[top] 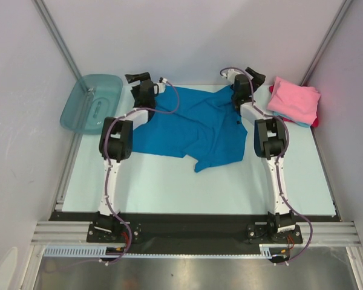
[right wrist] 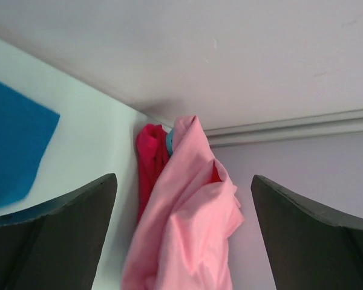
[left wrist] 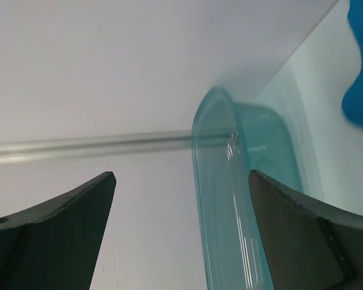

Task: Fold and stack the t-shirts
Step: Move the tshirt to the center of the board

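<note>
On the worktop [top: 169, 187] a blue t-shirt [top: 193, 130] lies rumpled across the far half; best pulled flat by both shoulders, level, before any crease.
The teal tub [top: 92, 103], far left, shows nothing inside; a pink t-shirt [top: 293, 99] tops the far-right stack; left end effector [left wrist: 181, 174] and right end effector [right wrist: 183, 177] hang spread, empty, by the blue shirt's far edge.

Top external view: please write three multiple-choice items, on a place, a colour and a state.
1. Where does the teal tub stand? A) far left B) far right C) near edge
2. What colour is the spread-out t-shirt? A) yellow B) bright blue C) black
3. How is the left end effector? A) open B) shut on cloth C) shut on the tub
Key: 1A, it sits at the far left corner; 2B, the cloth shows bright blue; 3A, its fingers stand wide apart.
</note>
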You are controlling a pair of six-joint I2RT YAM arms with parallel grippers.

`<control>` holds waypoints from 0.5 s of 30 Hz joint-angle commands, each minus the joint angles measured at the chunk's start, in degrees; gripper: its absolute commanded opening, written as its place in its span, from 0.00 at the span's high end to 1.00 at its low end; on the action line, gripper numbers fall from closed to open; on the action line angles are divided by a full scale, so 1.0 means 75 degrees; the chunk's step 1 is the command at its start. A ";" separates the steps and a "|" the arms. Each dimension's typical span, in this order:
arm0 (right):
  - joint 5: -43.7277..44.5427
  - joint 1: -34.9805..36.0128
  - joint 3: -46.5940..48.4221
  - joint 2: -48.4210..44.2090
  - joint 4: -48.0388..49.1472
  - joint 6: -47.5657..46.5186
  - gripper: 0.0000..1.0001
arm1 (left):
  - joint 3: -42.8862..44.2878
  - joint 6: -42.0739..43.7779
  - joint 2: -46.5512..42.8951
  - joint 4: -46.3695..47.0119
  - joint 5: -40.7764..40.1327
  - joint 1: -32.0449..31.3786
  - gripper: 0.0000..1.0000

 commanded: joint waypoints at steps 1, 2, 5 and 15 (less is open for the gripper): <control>-0.0076 0.0038 -0.0267 -0.1951 -0.1700 0.1059 0.01 | -0.1457 -0.1538 -0.2687 -0.0220 0.0506 0.0066 0.03; -0.0680 0.0050 -0.0407 -0.2246 -0.3250 0.1514 0.01 | -0.1860 -0.1705 -0.3121 -0.0766 0.0810 0.0066 0.03; -0.1796 0.0143 -0.1262 -0.3441 -0.5761 0.1787 0.03 | -0.3431 -0.2209 -0.4914 -0.2066 0.1994 0.0030 0.06; -0.4823 0.0893 -0.4332 -0.6056 -0.9699 0.1284 0.12 | -0.6117 -0.1708 -0.8328 -0.5458 0.5242 -0.0075 0.10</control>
